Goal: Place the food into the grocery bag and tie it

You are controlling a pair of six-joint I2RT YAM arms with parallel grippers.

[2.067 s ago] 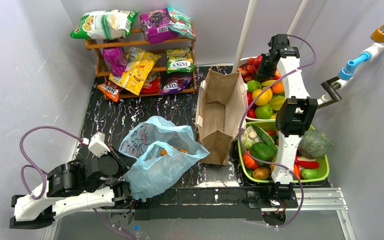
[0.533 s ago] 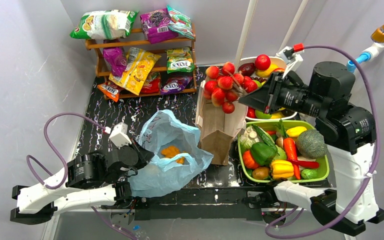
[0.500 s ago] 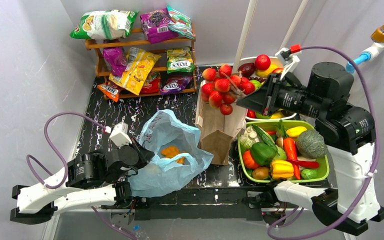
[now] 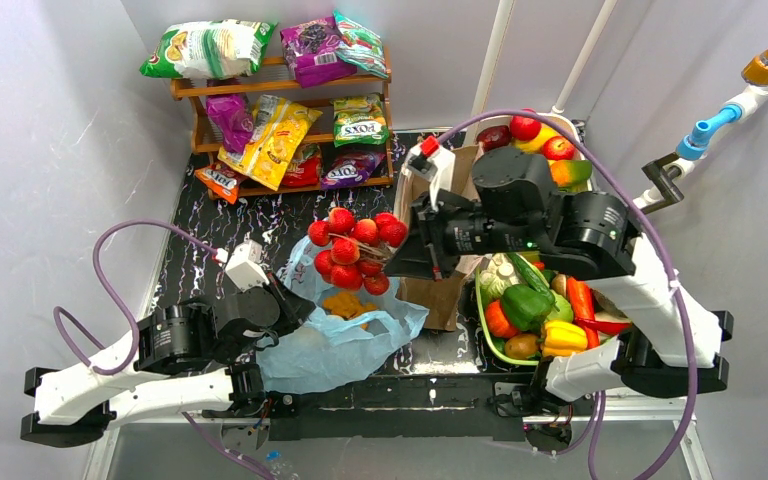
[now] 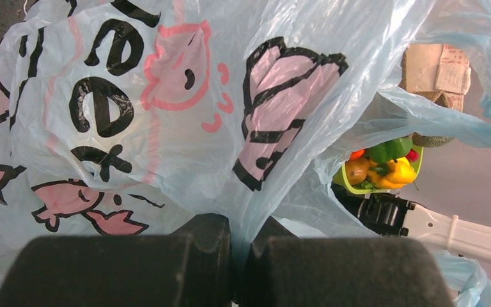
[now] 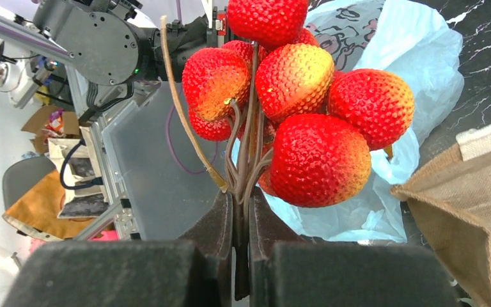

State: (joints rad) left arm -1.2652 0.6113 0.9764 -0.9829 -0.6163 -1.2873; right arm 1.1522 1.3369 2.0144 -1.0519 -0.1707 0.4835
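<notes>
The light-blue grocery bag (image 4: pixel 325 350), printed with pink cartoon figures, is lying crumpled at lower centre of the top view, its mouth gaping open and an orange piece (image 4: pixel 345 303) sitting inside. A cluster of red bumpy fruit (image 4: pixel 353 248) on brown stems is hanging over the bag's upper rim.

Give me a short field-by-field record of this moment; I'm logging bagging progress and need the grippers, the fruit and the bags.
Left gripper: shut on a fold of the blue bag, whose mouth is open
Right gripper: shut on the stems of the red fruit bunch
Bunch position: in the air over the blue bag's far rim, not yet inside
Already in bag: orange piece
Paper bag: upright, right of the blue bag
Green tray: holds vegetables, right of the paper bag
</notes>
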